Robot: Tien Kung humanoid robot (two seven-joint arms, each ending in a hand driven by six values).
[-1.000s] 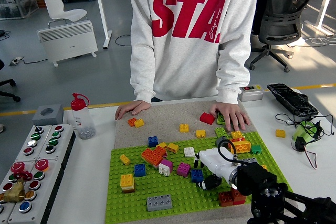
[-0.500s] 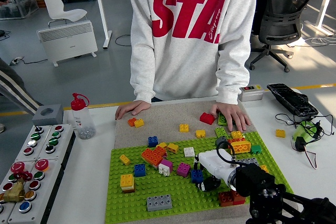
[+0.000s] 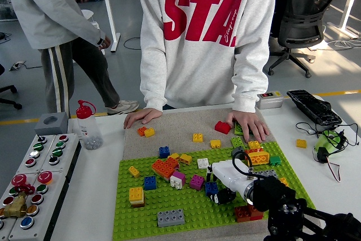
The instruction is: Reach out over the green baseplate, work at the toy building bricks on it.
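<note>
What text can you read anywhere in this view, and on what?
"STA": large red letters on the sweatshirt of the person at the table's far side; the word runs on under the arm, the rest hidden.
Small white script over the red A: too small to read.
Button panel, squeeze bottle, keyboard, bricks on the baseplate: no print legible.

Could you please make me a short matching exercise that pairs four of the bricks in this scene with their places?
Things:
1. grey brick
2. red brick
3. blue brick
4. orange brick

Places:
A. mid-baseplate, left of the white bricks
B. beside the right hand
C. on the mat by the person's hand
D. near edge of the baseplate

Pairs: 1-D, 2-C, 3-B, 4-A
</note>
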